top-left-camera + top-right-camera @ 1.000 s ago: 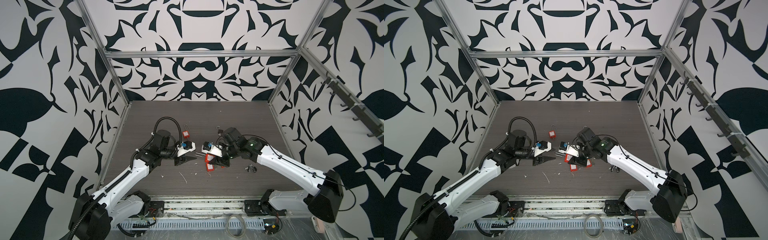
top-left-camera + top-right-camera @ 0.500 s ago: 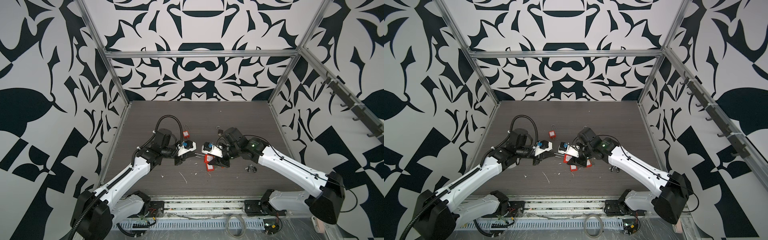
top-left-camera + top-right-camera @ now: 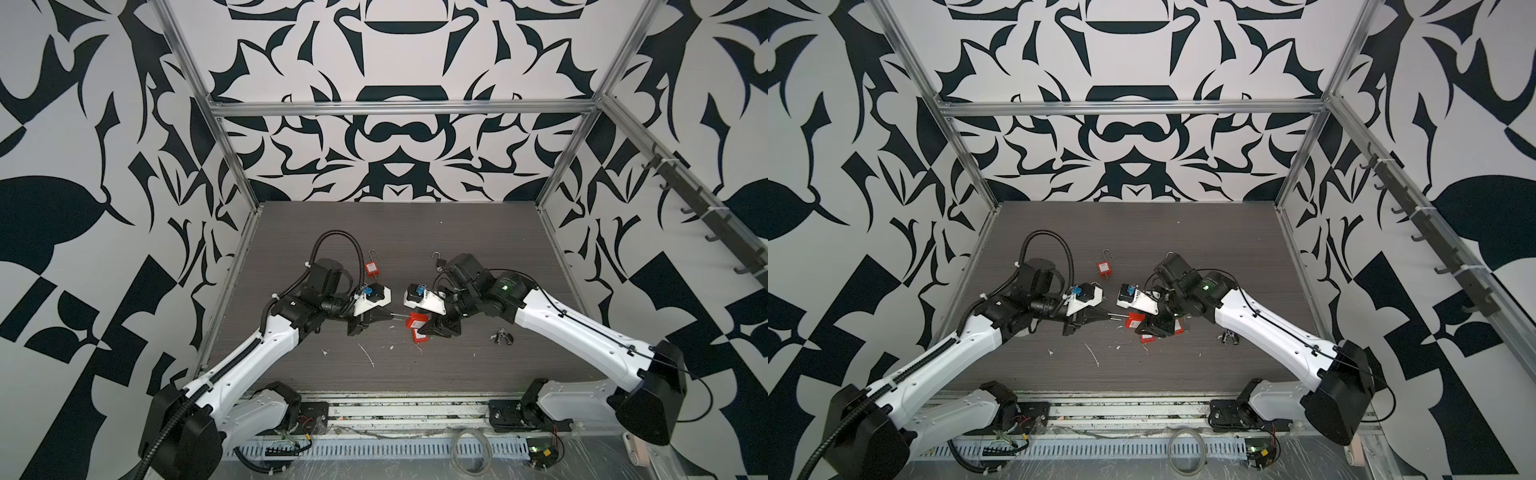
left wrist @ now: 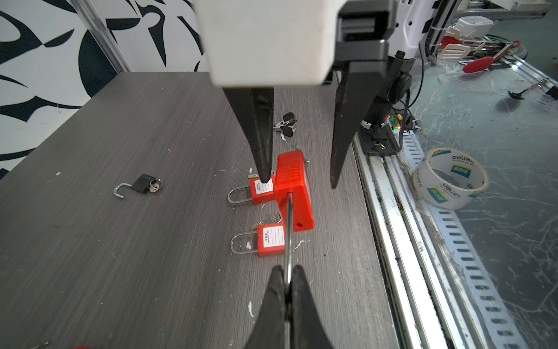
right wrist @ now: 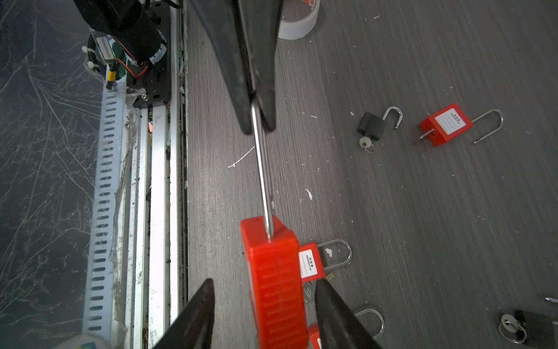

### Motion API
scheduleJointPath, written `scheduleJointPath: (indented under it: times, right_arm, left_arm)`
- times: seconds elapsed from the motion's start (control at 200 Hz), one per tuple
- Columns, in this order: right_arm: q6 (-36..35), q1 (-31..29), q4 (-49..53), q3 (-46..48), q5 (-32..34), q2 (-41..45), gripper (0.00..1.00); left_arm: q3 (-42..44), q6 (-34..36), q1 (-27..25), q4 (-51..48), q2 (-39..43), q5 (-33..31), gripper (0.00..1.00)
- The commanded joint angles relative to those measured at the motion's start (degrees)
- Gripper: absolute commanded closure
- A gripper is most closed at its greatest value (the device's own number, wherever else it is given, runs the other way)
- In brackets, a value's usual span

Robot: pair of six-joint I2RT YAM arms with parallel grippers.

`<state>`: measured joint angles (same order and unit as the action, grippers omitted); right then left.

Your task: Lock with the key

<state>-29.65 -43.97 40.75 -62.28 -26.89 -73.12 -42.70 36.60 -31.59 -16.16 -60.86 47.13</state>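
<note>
Your left end effector [image 4: 287, 272] is pinched tight on the steel shackle [image 5: 262, 169] of the red padlock [image 4: 294, 187] — a ribbed plastic block held off the counter [image 3: 415, 232], near its front middle. Your right end effector [image 5: 265, 281] stands wide, one finger on each side of the block, neither pressing it. A labelled lock [image 4: 271, 240] lies flat beneath, a second labelled lock [image 4: 262, 189] just beside. The counter is dark grey woodgrain flecked with white scraps; farther back sit an open red lock [image 3: 371, 267] and a small black padlock [image 3: 438, 259], with a bunch of keys [image 3: 503, 337] to the right. Black-and-white patterned walls [image 3: 399, 145] close it in.
</note>
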Motion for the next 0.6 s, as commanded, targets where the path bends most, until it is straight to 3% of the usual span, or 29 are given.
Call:
scheduleJointPath:
  times: [0.0, 0.385, 0.595]
  right_arm:
    - [0.94, -0.07, 1.71, -2.31, 0.64, -0.19, 0.44]
    - [0.86, -0.07, 3.94, -4.45, -1.71, -2.34, 0.71]
    - [0.56, -0.07, 2.30, -3.55, -2.33, -0.51, 0.77]
  left_arm:
    - [0.94, -1.45, -0.39, -0.01, 2.63, 2.52, 1.00]
    - [1.96, -2.81, -3.36, 0.61, 3.08, 0.42, 1.00]
    - [1.28, -3.02, -4.51, 0.87, 1.96, 0.60, 1.00]
